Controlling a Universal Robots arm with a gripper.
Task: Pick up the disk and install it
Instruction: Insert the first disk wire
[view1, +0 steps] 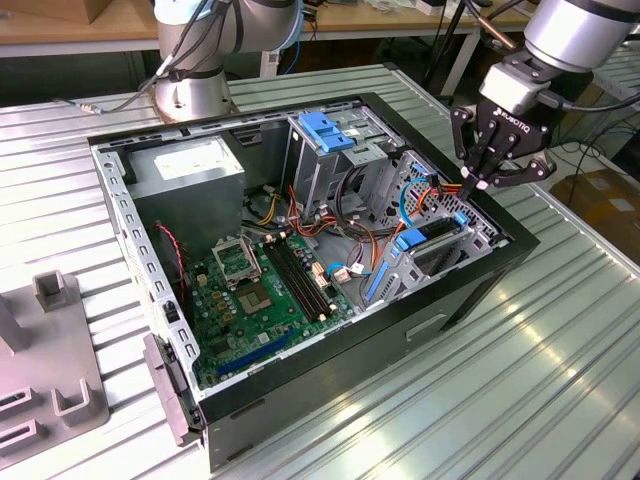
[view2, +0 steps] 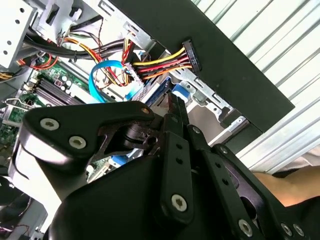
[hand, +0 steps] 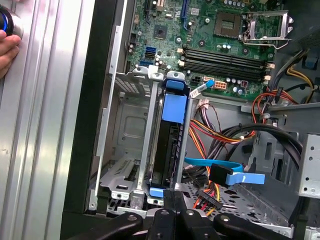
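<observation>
The disk (view1: 436, 248) stands on edge in a bay of the metal drive cage at the computer case's end on the exterior view's right. Its dark body (hand: 167, 150) sits between blue rails, with a blue tab (hand: 174, 106) at one end. My gripper (view1: 477, 183) hangs just above the cage's outer end, over the case rim. Its fingers are shut together with nothing between them. In the first wrist view my gripper (hand: 172, 199) sits right by the disk's near blue end tab (hand: 156, 192). My gripper (view2: 175, 102) also points down at the bay in the second wrist view.
The open case (view1: 470, 290) holds a green motherboard (view1: 262, 290), a grey power-supply box (view1: 190, 170) and a blue bracket (view1: 328, 130) on the tall cage. Loose power wires (view2: 160, 62) and a blue ribbon cable (hand: 227, 172) lie beside the bay. A second arm's base (view1: 195, 85) stands behind. A hand (hand: 7, 47) rests on the table.
</observation>
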